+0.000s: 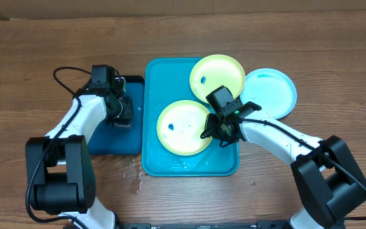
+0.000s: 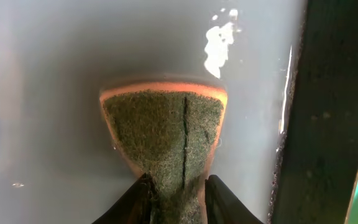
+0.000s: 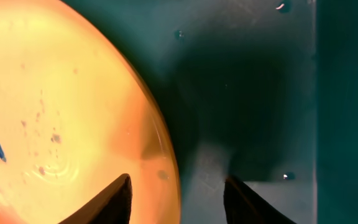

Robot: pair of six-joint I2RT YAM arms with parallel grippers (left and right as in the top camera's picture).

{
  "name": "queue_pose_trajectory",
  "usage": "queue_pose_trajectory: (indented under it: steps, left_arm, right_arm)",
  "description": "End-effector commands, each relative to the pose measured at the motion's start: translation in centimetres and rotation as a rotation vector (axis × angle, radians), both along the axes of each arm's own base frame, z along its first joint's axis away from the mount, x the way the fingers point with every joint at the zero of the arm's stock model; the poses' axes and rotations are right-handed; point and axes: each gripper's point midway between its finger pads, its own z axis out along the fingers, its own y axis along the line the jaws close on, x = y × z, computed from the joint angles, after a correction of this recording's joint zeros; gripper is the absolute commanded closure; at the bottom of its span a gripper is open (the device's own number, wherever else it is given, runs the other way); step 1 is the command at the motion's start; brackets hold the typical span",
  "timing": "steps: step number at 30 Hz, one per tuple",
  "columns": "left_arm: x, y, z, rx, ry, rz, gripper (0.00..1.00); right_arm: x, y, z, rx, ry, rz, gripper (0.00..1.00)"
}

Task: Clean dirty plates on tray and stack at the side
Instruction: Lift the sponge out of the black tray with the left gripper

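The turquoise tray [image 1: 152, 83] holds a pale yellow-green plate [image 1: 180, 127] with faint marks. A second yellow-green plate [image 1: 220, 75] with a small blue smear overlaps the tray's far right corner. A light blue plate [image 1: 271, 92] lies on the table to the right. My right gripper [image 1: 220, 129] is open at the near plate's right edge. In the right wrist view the plate [image 3: 61, 112] has its rim between the spread jaws of the gripper [image 3: 179, 177], over the tray floor [image 3: 247, 81]. My left gripper [image 2: 178, 182] pinches a green and orange sponge [image 2: 160, 134].
The left gripper [image 1: 121, 113] and sponge are low over a smaller dark-blue tray [image 1: 110, 143] left of the turquoise one; its black rim [image 2: 328, 124] runs along the right of the left wrist view. Water drops [image 1: 135, 175] lie on the wood in front of the trays.
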Motion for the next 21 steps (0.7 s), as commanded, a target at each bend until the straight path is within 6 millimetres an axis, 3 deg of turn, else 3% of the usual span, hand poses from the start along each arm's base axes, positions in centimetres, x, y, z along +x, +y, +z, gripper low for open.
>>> queue_pose_trajectory:
  steps: [1,7,8,10,16,21]
  left_arm:
    - [0.7,-0.3,0.3,-0.001,-0.015,-0.015,0.71]
    - [0.6,-0.3,0.2,-0.001,-0.007,-0.015,0.71]
    - [0.5,-0.3,0.2,-0.001,-0.007,-0.015,0.75]
    - [0.6,-0.3,0.3,-0.001,-0.009,-0.015,0.96]
    - [1.2,-0.3,2.0,-0.001,-0.026,-0.016,0.96]
    - [2.7,0.6,5.7,0.049,-0.078,0.0,0.96]
  right_arm:
    - [0.1,-0.3,-0.3,-0.01,0.002,-0.012,0.61]
    - [0.1,-0.3,-0.3,-0.01,0.002,-0.012,0.96]
    - [0.1,-0.3,-0.3,-0.01,0.002,-0.012,0.96]
    - [0.1,-0.3,-0.3,-0.01,0.001,-0.013,0.96]
    - [0.1,-0.3,-0.3,-0.01,0.002,-0.013,0.96]
    - [0.1,-0.3,-0.3,-0.007,-0.001,-0.013,0.96]
